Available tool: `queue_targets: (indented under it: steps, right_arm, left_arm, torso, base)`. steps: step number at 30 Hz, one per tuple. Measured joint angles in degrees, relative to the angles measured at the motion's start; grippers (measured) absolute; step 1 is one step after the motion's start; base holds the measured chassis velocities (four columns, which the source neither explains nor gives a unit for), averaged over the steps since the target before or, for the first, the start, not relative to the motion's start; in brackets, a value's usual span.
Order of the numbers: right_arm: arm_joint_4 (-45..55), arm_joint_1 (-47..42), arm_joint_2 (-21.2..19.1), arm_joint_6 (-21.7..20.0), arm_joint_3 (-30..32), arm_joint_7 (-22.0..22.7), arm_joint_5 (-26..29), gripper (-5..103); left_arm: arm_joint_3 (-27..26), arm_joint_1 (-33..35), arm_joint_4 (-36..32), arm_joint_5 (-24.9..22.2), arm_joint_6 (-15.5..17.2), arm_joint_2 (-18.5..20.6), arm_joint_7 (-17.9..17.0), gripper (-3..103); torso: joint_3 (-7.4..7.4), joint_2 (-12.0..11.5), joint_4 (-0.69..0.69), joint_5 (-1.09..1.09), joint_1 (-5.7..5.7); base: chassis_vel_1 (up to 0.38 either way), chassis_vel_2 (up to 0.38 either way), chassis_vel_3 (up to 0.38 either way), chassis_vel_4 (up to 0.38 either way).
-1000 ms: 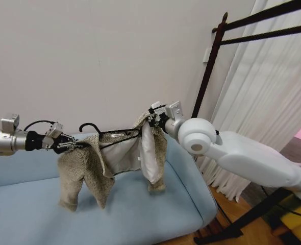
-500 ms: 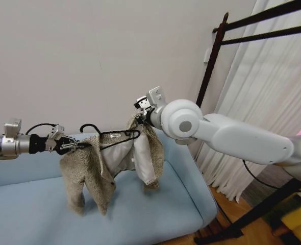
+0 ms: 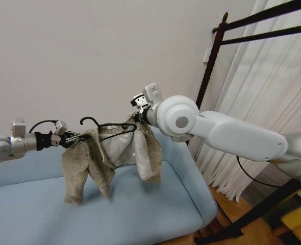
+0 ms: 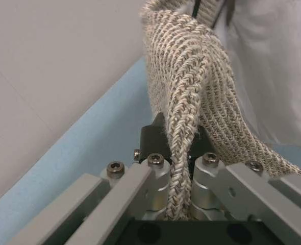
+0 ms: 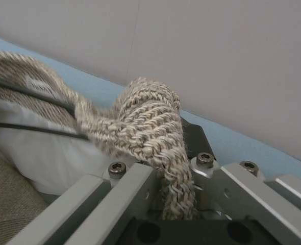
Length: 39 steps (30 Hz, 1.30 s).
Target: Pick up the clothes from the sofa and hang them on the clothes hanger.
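Note:
A beige knit cardigan (image 3: 107, 155) with a white lining hangs on a black hanger (image 3: 108, 127) in the air above the light blue sofa (image 3: 89, 214). My left gripper (image 3: 71, 139) is shut on one shoulder of the cardigan (image 4: 191, 102), the knit pinched between its fingers (image 4: 155, 173). My right gripper (image 3: 139, 116) is shut on the other shoulder, where the knit (image 5: 145, 127) bunches between its fingers (image 5: 204, 168). The dark clothes rack (image 3: 211, 61) stands to the right, its bars high above the garment.
A pale wall rises behind the sofa. White curtains (image 3: 273, 112) hang behind the rack, whose foot (image 3: 219, 235) rests on the wooden floor at the lower right. The sofa seat lies bare under the cardigan.
Both grippers have kept the cardigan at about the same height. My right gripper has swung leftward, bringing the two shoulders closer together, so the garment hangs narrower.

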Motion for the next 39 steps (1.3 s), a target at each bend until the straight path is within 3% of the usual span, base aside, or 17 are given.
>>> queue_targets:
  steps: [9, 13, 16, 18, 23, 31, 39]
  right_arm:
    - [-0.1, -0.8, -1.7, 0.3, 1.3, -0.6, 1.1, 1]
    - [-0.5, -0.7, 1.3, 1.0, 2.9, 2.2, 5.3, 1]
    - [-2.9, -0.2, 5.6, 3.0, 5.3, 7.4, 12.7, 1]
    - [-4.9, 0.3, 7.2, 3.7, 6.4, 8.5, 14.7, 1]
    - [-6.3, 2.1, 8.0, 4.8, 8.8, 9.6, 18.7, 1]
    - [-4.1, 3.0, 8.7, 5.9, 10.4, 10.5, 19.5, 1]
    - [0.9, -2.2, 9.4, 7.1, 8.3, 12.0, 18.7, 1]
  left_arm:
    - [-0.4, -0.4, 0.0, -0.1, 0.0, -0.2, 0.1, 3]
    - [0.1, -0.3, -1.9, -0.8, 0.4, -0.3, -1.0, 3]
    - [0.2, -0.2, -3.1, -1.2, 0.8, -0.6, -1.2, 3]
    - [0.2, -0.2, -3.3, -1.2, 0.9, -0.9, -1.0, 3]
    - [0.4, 0.0, -3.6, -0.7, 1.1, -2.1, -0.5, 3]
    - [1.3, 0.0, -4.8, 0.0, 1.7, -3.0, -1.7, 3]
    - [1.1, -0.1, -4.7, -0.3, 2.0, -3.2, -2.3, 3]
  torso:
    - [0.00, 0.0, -0.03, 0.02, 0.00]
    - [0.00, 0.0, -0.02, 0.01, 0.00]
    - [0.00, 0.0, 0.01, 0.00, 0.00]
    - [0.00, 0.0, 0.02, -0.01, 0.00]
    - [0.00, 0.0, -0.03, 0.00, 0.00]
    - [0.00, 0.0, -0.01, 0.00, 0.00]
    - [0.00, 0.0, -0.01, 0.01, 0.00]
  base:
    - [0.000, 0.000, 0.000, 0.000]
    - [0.000, 0.000, 0.000, 0.000]
    - [0.000, 0.000, 0.000, 0.000]
    - [0.000, 0.000, 0.000, 0.000]
    - [0.000, 0.000, 0.000, 0.000]
    - [0.000, 0.000, 0.000, 0.000]
    - [0.000, 0.000, 0.000, 0.000]
